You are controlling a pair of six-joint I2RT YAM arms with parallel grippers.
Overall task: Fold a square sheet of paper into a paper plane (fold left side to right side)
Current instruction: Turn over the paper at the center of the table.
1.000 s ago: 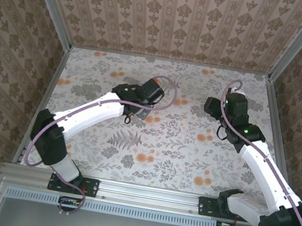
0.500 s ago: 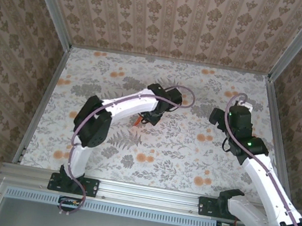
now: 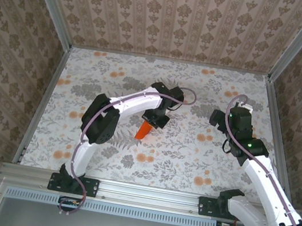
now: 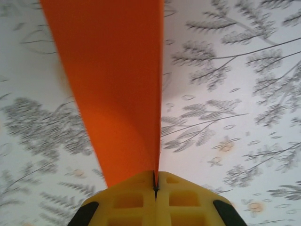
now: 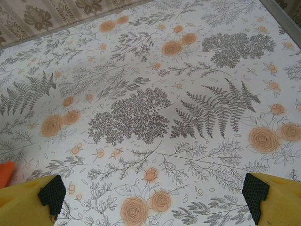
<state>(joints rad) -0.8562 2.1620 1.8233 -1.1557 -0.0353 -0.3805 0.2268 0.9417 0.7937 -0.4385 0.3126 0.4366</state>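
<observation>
White left arm (image 3: 132, 101) and right arm (image 3: 264, 178), black joints, mauve cables (image 3: 80, 146) (green lights (image 3: 248, 144) at three o'clock), yellow fingers (image 4: 131, 202).

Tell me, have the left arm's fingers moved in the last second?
Yes. The left fingers, shut on the orange paper, have shifted rightward in the top view, from above the printed fern to its right.

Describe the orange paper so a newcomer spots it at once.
On the floral table, look near the centre. There the left gripper, jaws shut, pinches a narrow folded orange paper. It is solid bright orange, unlike the small pale printed flowers around it.
</observation>
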